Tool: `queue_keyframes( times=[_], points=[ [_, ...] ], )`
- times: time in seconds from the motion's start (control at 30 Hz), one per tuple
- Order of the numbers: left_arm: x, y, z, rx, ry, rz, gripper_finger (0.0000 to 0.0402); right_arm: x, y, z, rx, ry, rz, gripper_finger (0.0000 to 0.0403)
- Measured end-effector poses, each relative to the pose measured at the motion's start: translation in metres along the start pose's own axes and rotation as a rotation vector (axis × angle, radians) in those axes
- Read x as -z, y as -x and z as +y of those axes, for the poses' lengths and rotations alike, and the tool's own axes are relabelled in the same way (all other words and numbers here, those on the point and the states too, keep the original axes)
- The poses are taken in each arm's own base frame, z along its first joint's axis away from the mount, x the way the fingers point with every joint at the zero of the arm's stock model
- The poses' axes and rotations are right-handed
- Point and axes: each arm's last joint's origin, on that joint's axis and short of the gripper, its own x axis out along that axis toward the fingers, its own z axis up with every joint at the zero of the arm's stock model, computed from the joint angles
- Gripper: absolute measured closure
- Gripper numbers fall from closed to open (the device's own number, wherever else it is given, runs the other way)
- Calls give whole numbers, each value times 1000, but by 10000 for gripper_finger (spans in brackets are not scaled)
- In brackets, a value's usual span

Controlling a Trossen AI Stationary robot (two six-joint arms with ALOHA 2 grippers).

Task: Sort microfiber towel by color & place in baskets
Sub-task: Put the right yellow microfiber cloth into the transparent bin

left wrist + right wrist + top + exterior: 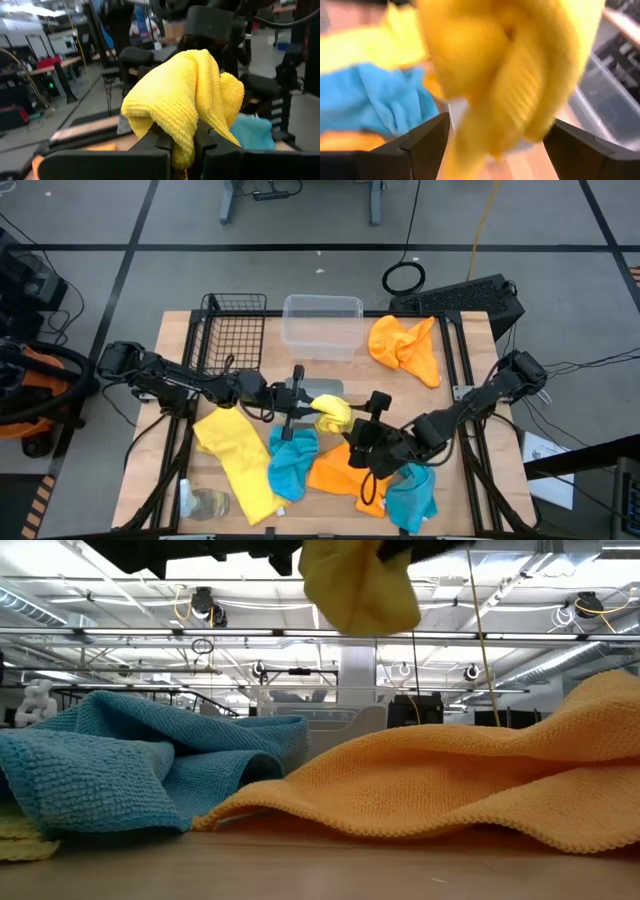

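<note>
My left gripper (303, 406) reaches in from the table's left and is shut on a bunched yellow towel (334, 413), which hangs high above the table in the low view (360, 585). My right gripper (364, 426) stands open just right of that bunch. In the right wrist view its fingers (427, 137) are spread on either side of the yellow towel (510, 70), and no touch shows. A small grey tray (322, 389) lies under the bunch. The black wire basket (235, 330) and the clear tub (322, 326) stand at the far edge. My left gripper (182, 147) pinches a gathered fold of the yellow towel (181, 131) between its two fingers, coming in level from the table's left. The towel bulges out beyond the fingertips in a loose bunch of several layers. It is lifted clear of the table.
A flat yellow towel (236, 456), a blue towel (293, 463), an orange towel (338, 470) and another blue towel (412, 498) lie along the near half. Another orange towel (405, 348) lies far right. A clear bottle lies at the near left corner.
</note>
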Motion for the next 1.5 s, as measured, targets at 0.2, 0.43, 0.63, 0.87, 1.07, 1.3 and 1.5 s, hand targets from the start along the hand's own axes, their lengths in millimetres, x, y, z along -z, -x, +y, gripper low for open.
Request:
queue_keyframes(
  times=[0.2,0.43,0.63,0.87,1.07,1.3,1.5],
  points=[
    [-5,0,1,-9,-2,-47,385,-25,9,7,-70,-70,-186,103],
    [-10,0,-5,2,-3,-84,385,-38,4,2,-68,-152,-261,108],
    [-9,0,-8,15,-7,-76,384,-41,-4,-5,-47,-165,-261,170],
    [-7,0,-9,20,2,-55,341,-40,-7,-7,-32,-106,-245,329],
    [-7,3,-9,49,79,8,278,-37,0,-15,-29,-80,-206,379],
    [-17,26,-7,4,111,172,158,-44,14,-33,2,-62,-229,375],
    [-30,52,-4,-31,147,277,121,-51,15,-56,65,-13,-237,383]
  ],
)
